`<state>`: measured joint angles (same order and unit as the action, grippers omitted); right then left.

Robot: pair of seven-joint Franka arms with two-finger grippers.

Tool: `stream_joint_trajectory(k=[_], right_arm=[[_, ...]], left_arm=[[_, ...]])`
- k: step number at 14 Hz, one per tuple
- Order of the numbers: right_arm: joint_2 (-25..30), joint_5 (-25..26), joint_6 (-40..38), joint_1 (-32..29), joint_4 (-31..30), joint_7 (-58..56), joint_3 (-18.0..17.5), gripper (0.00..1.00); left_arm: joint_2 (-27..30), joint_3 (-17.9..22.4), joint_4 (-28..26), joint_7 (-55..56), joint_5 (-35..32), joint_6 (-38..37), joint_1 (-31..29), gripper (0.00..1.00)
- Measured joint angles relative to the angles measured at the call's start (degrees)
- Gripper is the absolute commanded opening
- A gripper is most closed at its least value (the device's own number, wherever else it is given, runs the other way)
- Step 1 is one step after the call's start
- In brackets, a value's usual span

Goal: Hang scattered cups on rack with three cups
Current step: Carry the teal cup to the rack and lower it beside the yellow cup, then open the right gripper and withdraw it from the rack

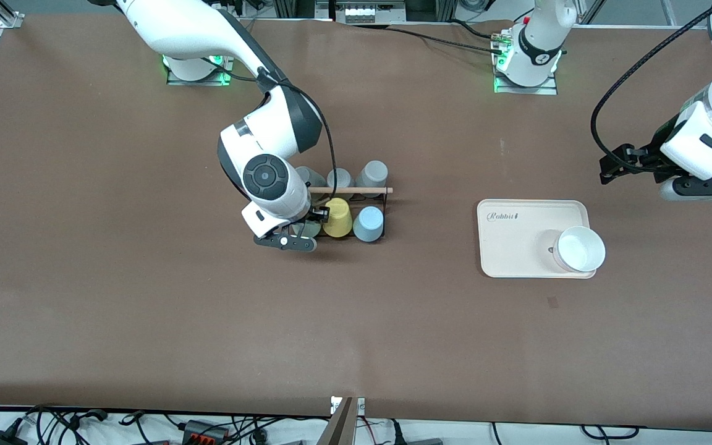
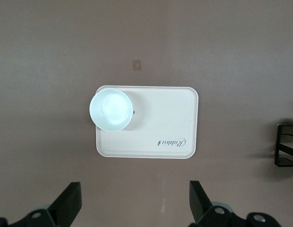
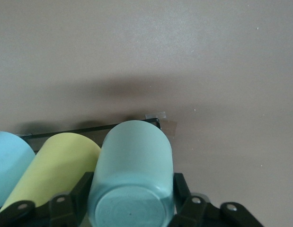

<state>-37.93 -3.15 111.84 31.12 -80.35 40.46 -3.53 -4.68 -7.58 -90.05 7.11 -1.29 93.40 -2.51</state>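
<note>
Mint-green cup upside down at near row of rack, right-arm end; right gripper there, fingers opening at its sides. Yellow tumbler touching at 3 o'clock, light blue cup next. Judged: release gently, lift straight up, avoid nudging yellow tumbler. Wooden rod at 12 o'clock overhead, so no swinging that way. Open bench at 6 and 9 o'clock. Left gripper waiting over left-arm end, fingers spread wide.

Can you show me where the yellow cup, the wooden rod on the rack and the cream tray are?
yellow cup [image 1: 337,217], front view, its side wall.
wooden rod [image 1: 356,190], front view, mid-length.
cream tray [image 1: 520,238], front view, bare floor.
</note>
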Motion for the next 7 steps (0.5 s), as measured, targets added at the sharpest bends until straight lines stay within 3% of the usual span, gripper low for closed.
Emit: stream_joint_trajectory(k=[3, 7], right_arm=[[0.1, 0.0, -0.9, -0.1, 2.2, 0.3, 0.0, 1.0], [0.4, 0.0, -7.1, -1.0, 9.6, 0.6, 1.2, 1.0]], left_arm=[[0.0, 0.0, 0.0, 0.0, 0.0, 0.0, 0.0, 1.0], [0.0, 0.0, 0.0, 0.0, 0.0, 0.0, 0.0, 1.0]])
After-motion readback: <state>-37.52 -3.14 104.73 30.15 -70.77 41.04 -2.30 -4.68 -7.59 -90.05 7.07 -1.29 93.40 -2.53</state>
